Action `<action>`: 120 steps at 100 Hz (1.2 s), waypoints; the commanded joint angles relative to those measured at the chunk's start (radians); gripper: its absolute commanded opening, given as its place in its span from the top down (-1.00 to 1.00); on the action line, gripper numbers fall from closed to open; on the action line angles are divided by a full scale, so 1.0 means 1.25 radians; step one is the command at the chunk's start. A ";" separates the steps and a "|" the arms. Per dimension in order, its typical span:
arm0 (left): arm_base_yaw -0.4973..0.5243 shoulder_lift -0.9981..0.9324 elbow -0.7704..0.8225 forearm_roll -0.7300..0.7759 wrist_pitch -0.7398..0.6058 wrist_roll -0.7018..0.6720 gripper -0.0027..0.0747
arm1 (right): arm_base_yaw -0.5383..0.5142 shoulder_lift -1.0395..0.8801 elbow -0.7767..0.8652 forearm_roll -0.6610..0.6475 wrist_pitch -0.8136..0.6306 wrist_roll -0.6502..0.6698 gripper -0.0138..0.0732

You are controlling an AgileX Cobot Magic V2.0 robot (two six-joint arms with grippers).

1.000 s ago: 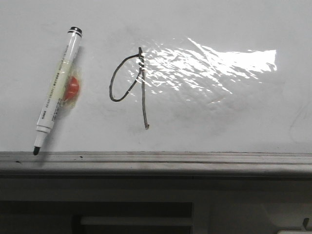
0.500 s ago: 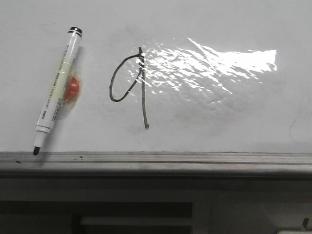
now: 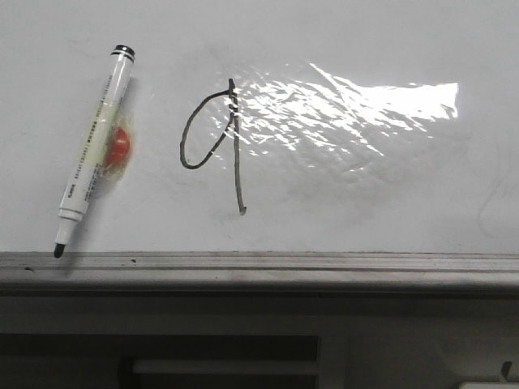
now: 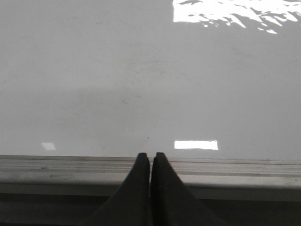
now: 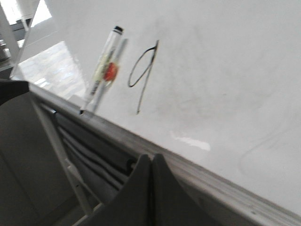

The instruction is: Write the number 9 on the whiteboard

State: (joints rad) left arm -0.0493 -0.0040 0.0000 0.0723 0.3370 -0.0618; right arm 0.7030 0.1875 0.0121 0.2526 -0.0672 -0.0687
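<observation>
Touching claw (image 4: 150,162) tips, nothing held

Below the board we saw a dark recess (image 3: 65,356) holding a pale horizontal bar (image 3: 225,367); bright light glared from overhead.

Only a marker (image 3: 93,151) lies on the whiteboard (image 3: 365,194), left of the number 9 (image 3: 212,142); elsewhere its surface is open.
</observation>
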 commanded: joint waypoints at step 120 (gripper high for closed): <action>0.002 -0.023 0.016 0.001 -0.041 -0.008 0.98 | -0.649 -0.171 0.021 -0.285 0.306 0.120 0.84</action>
State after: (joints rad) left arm -0.0493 -0.0040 0.0000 0.0723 0.3370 -0.0618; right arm -0.1003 -0.0104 0.0121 -0.1073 0.3256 0.0842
